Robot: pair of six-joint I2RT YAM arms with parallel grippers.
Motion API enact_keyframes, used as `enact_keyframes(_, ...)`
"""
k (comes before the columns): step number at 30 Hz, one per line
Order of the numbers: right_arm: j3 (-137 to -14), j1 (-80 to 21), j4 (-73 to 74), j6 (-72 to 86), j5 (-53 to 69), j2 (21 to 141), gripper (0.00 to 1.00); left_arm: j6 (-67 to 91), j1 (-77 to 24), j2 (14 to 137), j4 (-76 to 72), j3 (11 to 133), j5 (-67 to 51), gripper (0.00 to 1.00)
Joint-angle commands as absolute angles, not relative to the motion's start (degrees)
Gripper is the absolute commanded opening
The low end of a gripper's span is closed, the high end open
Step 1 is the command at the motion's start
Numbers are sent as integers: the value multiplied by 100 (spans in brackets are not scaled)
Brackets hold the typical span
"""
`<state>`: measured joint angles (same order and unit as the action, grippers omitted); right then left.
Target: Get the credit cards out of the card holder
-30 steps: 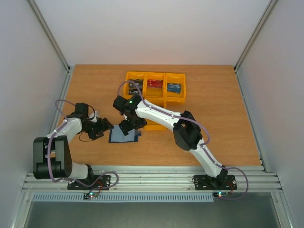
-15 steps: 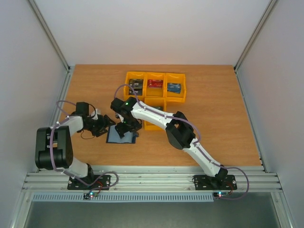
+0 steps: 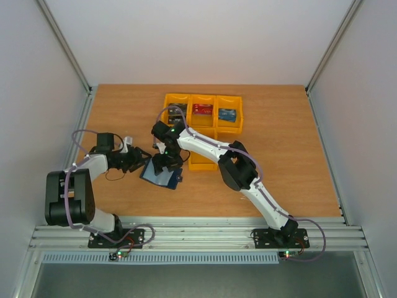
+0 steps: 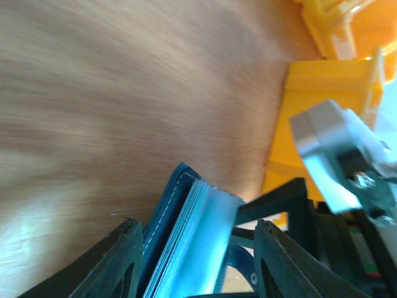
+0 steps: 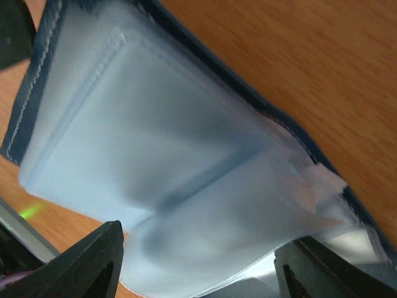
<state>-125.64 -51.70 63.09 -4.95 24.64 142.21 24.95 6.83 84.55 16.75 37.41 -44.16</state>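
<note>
The card holder (image 3: 159, 176) lies on the wooden table (image 3: 279, 143), left of the middle and just in front of the cluster of yellow bins (image 3: 202, 98). It is open, with its dark blue cover underneath and the pale inside facing up. Both arms reach in to it from opposite sides.

The left gripper (image 3: 141, 159) is at the holder's left edge. From its own camera, the stacked edge of the holder, blue cover and pale clear sleeves, stands up between the two dark fingers (image 4: 118, 264). One finger sits close against the cover. A narrow gap shows between the sleeves and the other finger, so these jaws are apart around the edge, not clamped on it.

The right gripper (image 3: 166, 164) hangs over the holder's far side, right above it. Its camera is filled with the clear sleeves (image 5: 173, 143), blurred, and the blue stitched cover runs round them. Its fingers (image 5: 87, 264) stand wide apart at the lower corners, and the bottom of a sleeve dips between them. I cannot tell whether they pinch it or only straddle it.

The sleeves are too blurred to make out any credit cards inside. The three back bins hold small things, one dark, one red and one blue.
</note>
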Motion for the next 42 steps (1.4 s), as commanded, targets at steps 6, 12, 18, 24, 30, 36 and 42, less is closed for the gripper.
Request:
enact_keyframes(6,-12463,-4995,5782,-158,2736,14340,60,2355,590,8311,1335,3673,-5151,50)
enact_keyframes(12,-12823,-4957,6259,-63,2170,14697,40,2314,474,8545,1375,3769,-5150,48)
enact_keyframes(18,-12832,-4948,6243,-38,2189,14703,8,2285,446,8528,1405,3784,-5104,48)
enact_keyframes(24,-12649,-4917,5927,-279,2573,14216,1,2155,467,8427,1517,3750,-4888,54)
enact_keyframes(30,-12298,-4826,5559,-259,2986,13394,1,1761,689,8263,2140,4041,-4814,66)
enact_keyframes(36,-12042,-4796,5580,-397,3040,12583,1,961,887,7839,3135,4744,-5601,78)
enact_keyframes(42,-12038,-4620,5737,-744,3049,11837,1,-206,923,7374,4543,5748,-6373,86)
